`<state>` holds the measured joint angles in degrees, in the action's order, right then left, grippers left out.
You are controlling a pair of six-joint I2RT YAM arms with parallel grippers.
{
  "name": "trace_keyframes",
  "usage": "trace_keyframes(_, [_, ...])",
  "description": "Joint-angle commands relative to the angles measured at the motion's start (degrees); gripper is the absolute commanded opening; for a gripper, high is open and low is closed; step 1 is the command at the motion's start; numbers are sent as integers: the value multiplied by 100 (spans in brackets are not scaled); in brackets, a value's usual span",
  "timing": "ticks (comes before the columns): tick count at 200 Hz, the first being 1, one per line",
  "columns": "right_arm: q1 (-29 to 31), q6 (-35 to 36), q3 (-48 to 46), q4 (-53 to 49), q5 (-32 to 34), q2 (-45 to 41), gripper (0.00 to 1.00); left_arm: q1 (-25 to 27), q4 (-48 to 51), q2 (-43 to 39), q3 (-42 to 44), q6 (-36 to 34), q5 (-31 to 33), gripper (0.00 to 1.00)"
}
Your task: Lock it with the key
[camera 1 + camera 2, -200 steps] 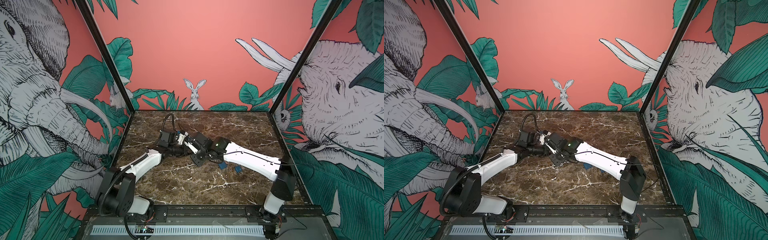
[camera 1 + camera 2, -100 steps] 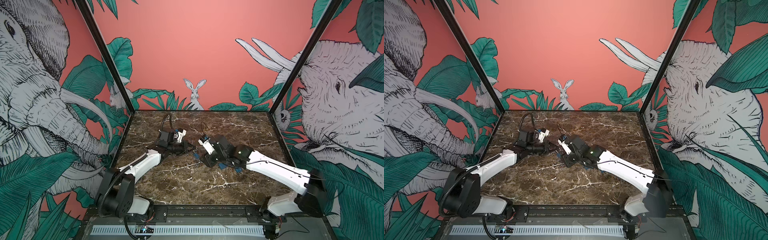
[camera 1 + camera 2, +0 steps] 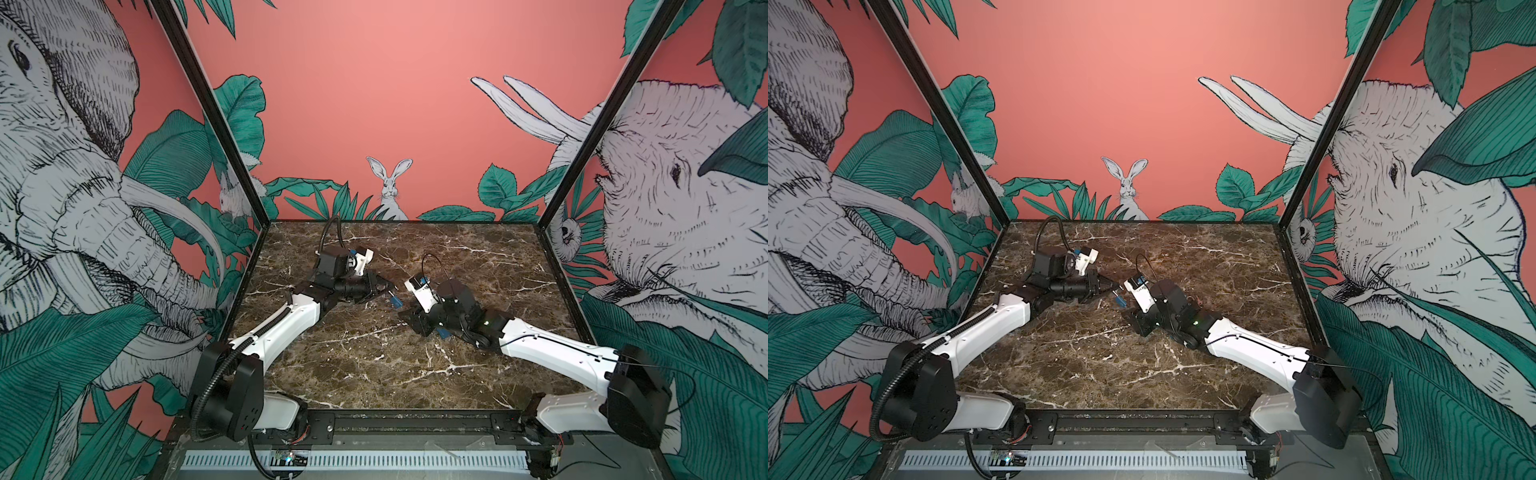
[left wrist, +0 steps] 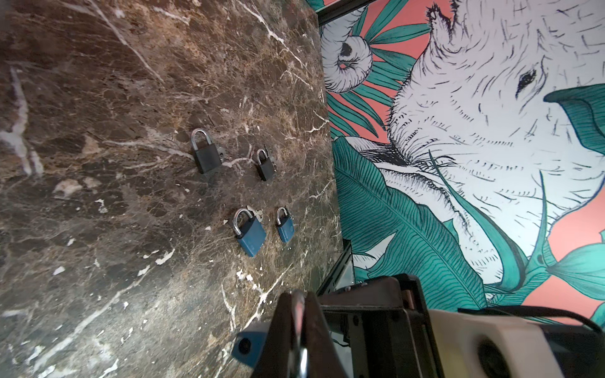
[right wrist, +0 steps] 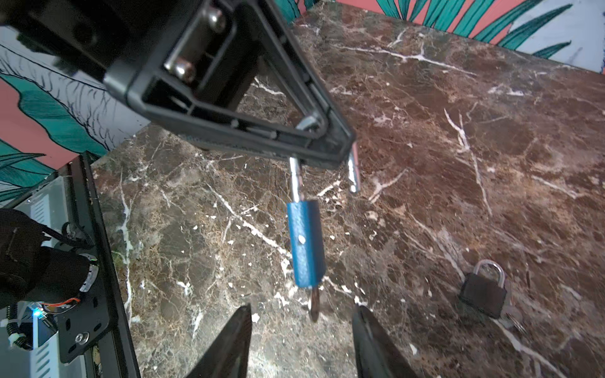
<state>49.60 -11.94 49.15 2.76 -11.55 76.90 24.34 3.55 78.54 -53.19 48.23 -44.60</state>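
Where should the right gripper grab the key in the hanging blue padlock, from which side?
Grip the key by its exposed head, below the blue padlock that the left gripper holds by the shackle. Come along the key's axis, from the body's keyhole end: the head shows edge-on between the fingers of the open right gripper, so they should close on its flat faces.

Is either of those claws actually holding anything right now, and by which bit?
The left gripper is shut on the blue padlock, pinching its silver shackle; the body hangs free. The right gripper is open and holds nothing.
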Motion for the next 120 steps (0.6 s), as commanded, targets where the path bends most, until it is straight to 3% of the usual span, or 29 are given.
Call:
trace_keyframes(1, [-20,212,144,702,-194,173,49,53,138,-249,-194,24,-247,0])
trace_keyframes(65, [-222,131,289,1007,-472,411,29,77,104,-267,-236,132,-346,0])
trace_keyframes(120, [-293,87,332,998,-635,495,29,80,-45,-269,-295,274,-384,0])
